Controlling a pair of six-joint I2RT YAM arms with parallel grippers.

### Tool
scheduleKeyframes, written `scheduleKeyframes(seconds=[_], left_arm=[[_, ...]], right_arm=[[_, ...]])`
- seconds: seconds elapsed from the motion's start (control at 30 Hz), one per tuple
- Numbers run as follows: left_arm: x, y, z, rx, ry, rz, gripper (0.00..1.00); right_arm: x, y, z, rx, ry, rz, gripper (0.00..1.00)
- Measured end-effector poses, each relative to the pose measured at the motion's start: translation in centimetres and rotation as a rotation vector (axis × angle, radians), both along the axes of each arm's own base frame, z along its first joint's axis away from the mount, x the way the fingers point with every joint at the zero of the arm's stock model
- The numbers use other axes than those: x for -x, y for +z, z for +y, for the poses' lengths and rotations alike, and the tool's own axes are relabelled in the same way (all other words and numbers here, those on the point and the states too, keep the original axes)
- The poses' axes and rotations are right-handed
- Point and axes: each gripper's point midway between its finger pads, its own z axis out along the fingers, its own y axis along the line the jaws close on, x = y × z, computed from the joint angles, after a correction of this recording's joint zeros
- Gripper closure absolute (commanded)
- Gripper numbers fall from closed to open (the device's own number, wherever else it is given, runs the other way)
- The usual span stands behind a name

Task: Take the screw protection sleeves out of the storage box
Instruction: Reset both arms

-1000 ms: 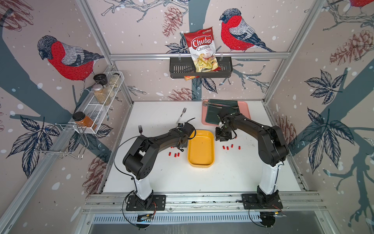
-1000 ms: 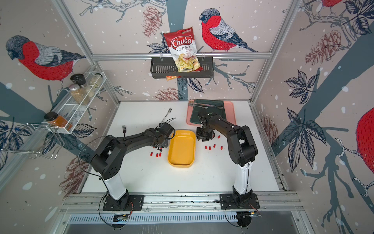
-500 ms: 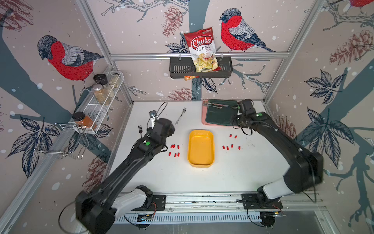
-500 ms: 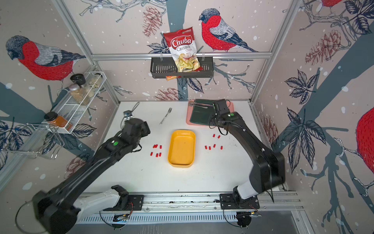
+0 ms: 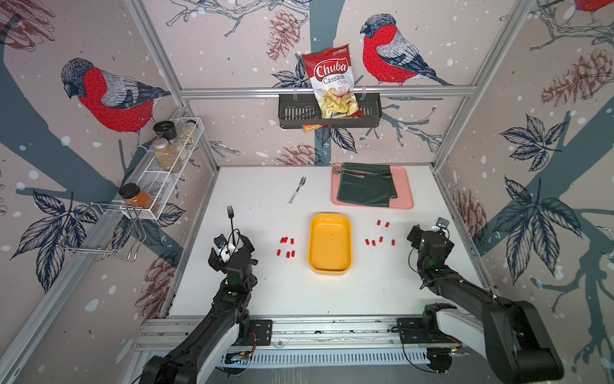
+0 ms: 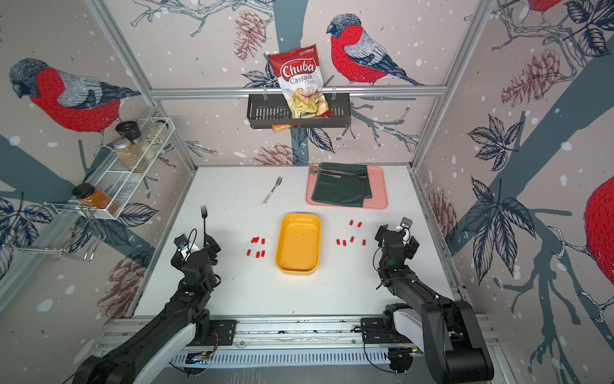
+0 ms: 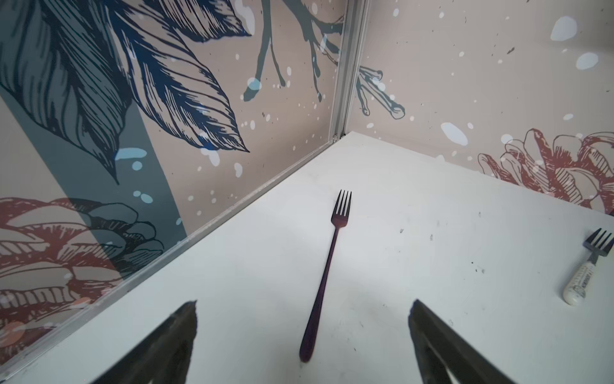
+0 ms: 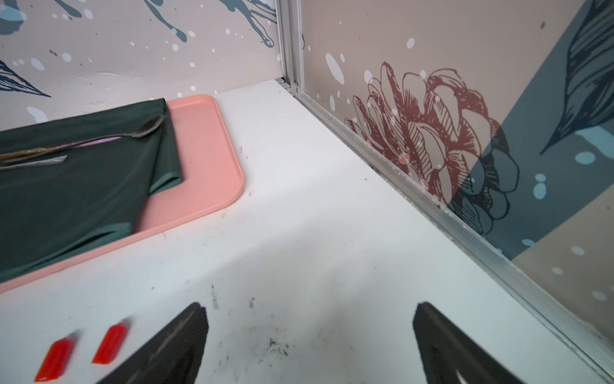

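Note:
The yellow storage box (image 5: 330, 270) (image 6: 297, 271) sits mid-table with a bare floor. Red screw protection sleeves lie on the white table on both sides of it: several to its left (image 5: 288, 255) (image 6: 257, 255) and several to its right (image 5: 380, 238) (image 6: 352, 238). Two of them (image 8: 111, 344) show beside my right gripper in the right wrist view. My left gripper (image 5: 229, 249) (image 6: 194, 249) (image 7: 304, 302) stands open and empty near the left wall. My right gripper (image 5: 430, 232) (image 6: 397, 236) (image 8: 309, 303) is open and empty near the right wall.
A black fork (image 5: 230, 221) (image 7: 327, 272) lies just ahead of the left gripper. A white-handled fork (image 5: 296, 190) lies further back. A pink tray (image 5: 403, 186) with a green cloth (image 5: 365, 184) and spoons sits at the back right. Walls stand close beside both grippers.
Both arms have moved outward from beside the box to the left and right sides of the table. Both grippers have opened wide.

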Motion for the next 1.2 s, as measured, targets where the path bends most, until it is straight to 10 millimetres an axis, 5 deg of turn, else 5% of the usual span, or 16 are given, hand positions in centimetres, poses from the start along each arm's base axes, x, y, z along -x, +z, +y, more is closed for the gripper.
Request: scheduleKeyframes(seconds=[0.3, 0.4, 0.47, 0.57, 0.67, 1.2], left_arm=[[-5.5, -1.0, 1.2, -0.035, -0.031, 0.018, 0.02], [-7.7, 0.4, -0.2, -0.029, -0.129, -0.033, 0.02], [-7.9, 0.0, -0.5, -0.028, -0.167, -0.031, 0.02], [-7.8, -2.3, -1.2, -0.031, -0.219, 0.025, 0.01], [-9.0, -0.2, -1.9, -0.042, -0.261, -0.049, 0.02], [-10.1, -0.3, -2.7, -0.054, -0.297, -0.007, 0.02]], right_arm=[[-4.5, 2.5, 1.4, 0.025, 0.104, -0.153, 0.0], [-5.0, 1.1, 0.6, 0.022, 0.095, -0.157, 0.0], [-4.2, -0.2, -0.1, 0.021, 0.079, -0.123, 0.0], [-4.8, 1.8, 0.0, 0.014, 0.09, -0.205, 0.0], [-4.8, 2.0, 0.1, 0.013, 0.094, -0.217, 0.0], [-5.3, 2.5, 0.4, 0.012, 0.102, -0.228, 0.0]])
